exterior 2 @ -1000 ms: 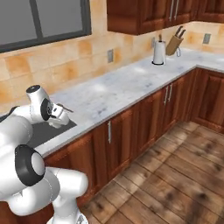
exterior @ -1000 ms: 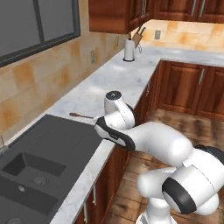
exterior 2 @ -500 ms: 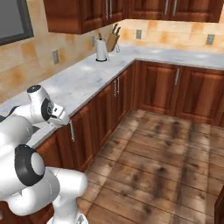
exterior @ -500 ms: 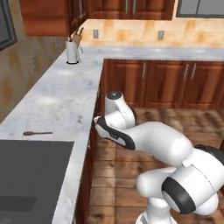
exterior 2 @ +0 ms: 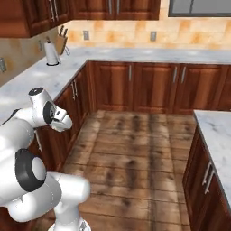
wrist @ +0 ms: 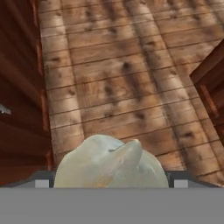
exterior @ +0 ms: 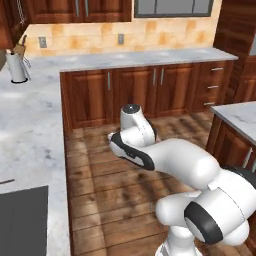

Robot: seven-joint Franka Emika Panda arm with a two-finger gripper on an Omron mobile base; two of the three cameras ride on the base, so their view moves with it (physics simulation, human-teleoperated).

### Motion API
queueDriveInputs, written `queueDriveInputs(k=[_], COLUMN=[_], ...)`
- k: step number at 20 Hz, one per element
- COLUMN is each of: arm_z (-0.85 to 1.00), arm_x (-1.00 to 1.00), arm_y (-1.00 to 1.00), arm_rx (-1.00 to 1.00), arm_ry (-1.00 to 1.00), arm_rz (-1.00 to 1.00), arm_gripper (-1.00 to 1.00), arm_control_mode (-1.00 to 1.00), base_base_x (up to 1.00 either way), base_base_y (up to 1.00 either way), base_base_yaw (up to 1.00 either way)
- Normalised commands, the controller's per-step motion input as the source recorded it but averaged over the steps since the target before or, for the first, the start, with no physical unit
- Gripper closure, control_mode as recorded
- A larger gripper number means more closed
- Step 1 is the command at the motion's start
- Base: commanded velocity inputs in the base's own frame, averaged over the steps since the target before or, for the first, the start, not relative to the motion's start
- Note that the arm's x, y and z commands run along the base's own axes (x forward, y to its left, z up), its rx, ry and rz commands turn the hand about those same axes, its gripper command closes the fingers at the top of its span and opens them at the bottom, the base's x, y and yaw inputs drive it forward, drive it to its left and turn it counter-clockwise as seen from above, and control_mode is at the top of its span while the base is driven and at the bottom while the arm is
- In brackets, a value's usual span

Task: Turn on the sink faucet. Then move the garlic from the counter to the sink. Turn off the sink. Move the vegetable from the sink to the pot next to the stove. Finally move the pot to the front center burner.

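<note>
above the wooden floor (wrist: pixel 113 87), garlic (wrist: pixel 111 164) in end effector (wrist: pixel 111 179)

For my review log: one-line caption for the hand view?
Garlic bulb held in the gripper above the wooden plank floor, cabinet fronts alongside.

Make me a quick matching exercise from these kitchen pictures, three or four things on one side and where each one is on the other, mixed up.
Things:
1. garlic
2. paper towel roll
3. sink
4. wall outlet

Places:
A. on the tan backsplash
B. standing on the counter near the corner
C. held close in the pincer, above the wooden floor
D. set into the counter, at the lower left of the left base view

Pairs: 1-C, 2-B, 3-D, 4-A
</note>
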Motion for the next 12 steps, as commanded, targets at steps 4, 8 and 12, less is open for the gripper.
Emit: queueDriveInputs(k=[4, 8, 12], arm_z=[0.0, 0.0, 0.0], arm_x=[0.0, 0.0, 0.0], arm_y=[0.0, 0.0, 0.0], arm_rx=[0.0, 0.0, 0.0], arm_ry=[0.0, 0.0, 0.0], arm_rz=[0.0, 0.0, 0.0], arm_gripper=[1.0, 1.0, 1.0], arm_control_mode=[1.0, 1.0, 1.0], base_base_x=[0.0, 0.0, 0.0], base_base_y=[-0.05, -0.07, -0.05], base_base_yaw=[-0.51, -0.5, -0.5])
